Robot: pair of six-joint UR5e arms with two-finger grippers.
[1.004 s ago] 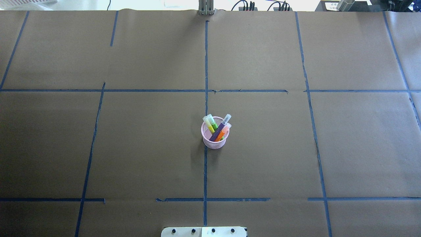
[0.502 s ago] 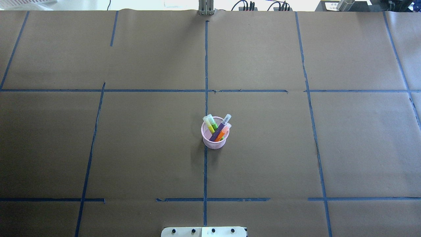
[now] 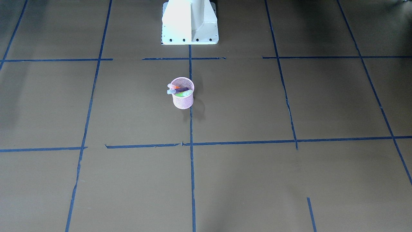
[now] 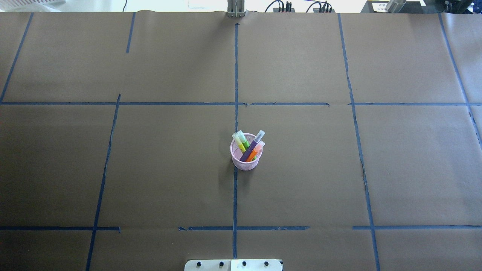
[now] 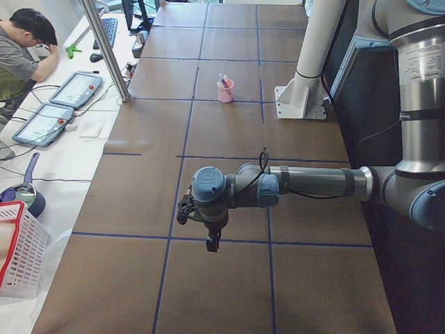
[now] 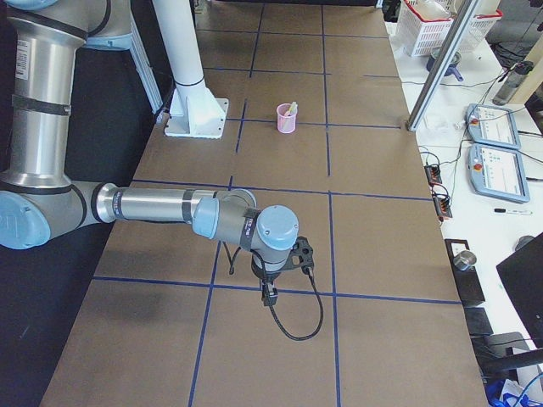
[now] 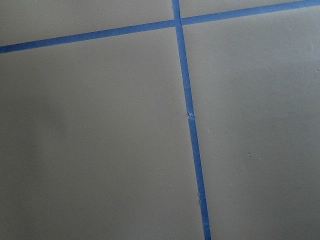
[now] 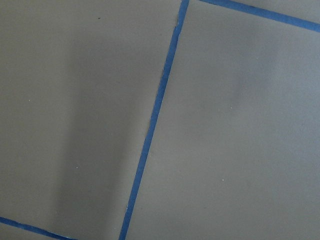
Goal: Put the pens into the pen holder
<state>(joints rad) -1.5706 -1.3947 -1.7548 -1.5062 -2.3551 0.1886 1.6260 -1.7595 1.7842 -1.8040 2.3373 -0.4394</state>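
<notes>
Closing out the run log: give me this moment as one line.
pens: standing in pen holder, caps up | left arm: far from holder | right arm: far from holder

**Pens gathered in pink pen holder at mid-table**
The small round wire-mesh pen holder stands upright on the brown table, over a blue tape line. Four pens lean inside, pale caps up above the rim: the yellow pen and green pen tilt one way, the purple pen and orange pen the other.
</notes>
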